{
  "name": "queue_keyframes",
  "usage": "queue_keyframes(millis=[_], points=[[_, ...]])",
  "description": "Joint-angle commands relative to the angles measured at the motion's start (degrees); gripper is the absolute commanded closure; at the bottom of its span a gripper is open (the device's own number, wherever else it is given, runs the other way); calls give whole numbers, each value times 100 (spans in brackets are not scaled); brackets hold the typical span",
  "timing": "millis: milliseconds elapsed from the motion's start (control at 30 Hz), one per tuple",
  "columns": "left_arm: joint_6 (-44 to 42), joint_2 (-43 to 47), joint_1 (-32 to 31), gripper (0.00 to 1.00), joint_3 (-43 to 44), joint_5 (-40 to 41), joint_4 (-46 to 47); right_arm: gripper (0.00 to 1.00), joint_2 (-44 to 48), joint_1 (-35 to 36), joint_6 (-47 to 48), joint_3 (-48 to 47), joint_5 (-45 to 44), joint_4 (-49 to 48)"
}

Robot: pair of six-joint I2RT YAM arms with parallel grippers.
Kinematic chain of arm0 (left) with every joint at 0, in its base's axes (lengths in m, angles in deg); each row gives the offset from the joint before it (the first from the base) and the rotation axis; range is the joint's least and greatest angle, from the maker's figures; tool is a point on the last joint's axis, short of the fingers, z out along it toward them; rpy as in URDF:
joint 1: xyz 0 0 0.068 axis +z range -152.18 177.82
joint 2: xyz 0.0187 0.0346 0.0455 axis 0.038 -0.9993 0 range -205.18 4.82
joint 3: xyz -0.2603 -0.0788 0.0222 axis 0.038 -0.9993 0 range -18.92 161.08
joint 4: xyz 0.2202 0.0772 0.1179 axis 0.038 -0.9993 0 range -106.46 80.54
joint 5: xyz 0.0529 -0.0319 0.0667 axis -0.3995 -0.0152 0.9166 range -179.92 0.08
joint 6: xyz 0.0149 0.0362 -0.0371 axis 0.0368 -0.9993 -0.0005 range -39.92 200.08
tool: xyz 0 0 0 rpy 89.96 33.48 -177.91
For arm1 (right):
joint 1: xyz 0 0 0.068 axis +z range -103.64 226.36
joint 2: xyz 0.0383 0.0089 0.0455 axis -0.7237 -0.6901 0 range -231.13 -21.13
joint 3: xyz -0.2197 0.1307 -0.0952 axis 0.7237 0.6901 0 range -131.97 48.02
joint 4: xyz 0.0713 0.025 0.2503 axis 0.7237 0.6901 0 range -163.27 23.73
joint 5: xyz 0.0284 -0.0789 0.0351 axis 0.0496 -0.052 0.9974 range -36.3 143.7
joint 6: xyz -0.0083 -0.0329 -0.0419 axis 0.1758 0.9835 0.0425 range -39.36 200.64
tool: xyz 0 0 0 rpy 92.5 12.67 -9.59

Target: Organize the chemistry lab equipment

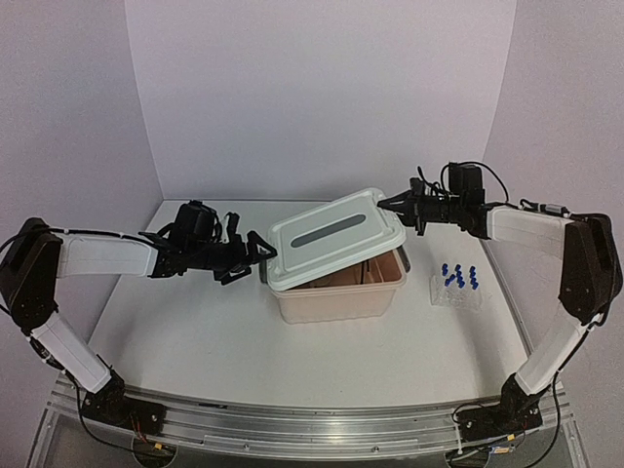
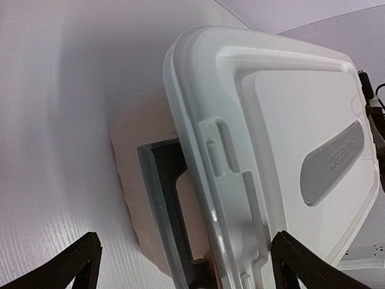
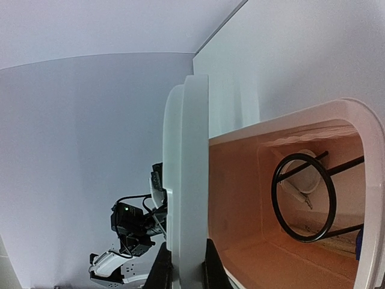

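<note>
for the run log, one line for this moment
right claw: shut on lid | left claw: open by lid | lid: tilted on tub

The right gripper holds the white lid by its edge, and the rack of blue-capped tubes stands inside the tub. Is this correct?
Not fully. The rack of blue-capped tubes stands on the table, to the right of the tub, not inside it, as the top external view shows. The right gripper does hold the white lid by its edge.

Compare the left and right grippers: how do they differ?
The right gripper is shut on the white rectangular lid, holding its right rim above the beige plastic tub; the left gripper is open at the left rim, gripping nothing. Both are black, pointing at the lid.
</note>
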Motion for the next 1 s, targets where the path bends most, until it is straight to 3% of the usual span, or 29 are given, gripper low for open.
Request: queue_keyframes(millis=[0,133,333,467,700,867,967], points=[[-178,-120,-4,2,262,-29,-42,92,154,-96,194,59,-8,-55],[-219,-181,-3,3,324,-70,-70,87,72,-77,262,53,137,-58],[-273,-239,-4,3,352,-38,-117,68,99,-75,391,74,116,-25],[-276,-272,-7,3,352,-20,-98,64,166,-99,612,11,20,168],[-308,-370,-4,4,395,-34,-69,53,566,-185,1805,-348,-1497,2200],[-385,-438,-4,4,464,-41,-94,41,913,-187,2332,-478,-2435,2873],[-411,-495,-4,4,515,-83,-110,24,1050,-183,2539,-547,-2607,2992]])
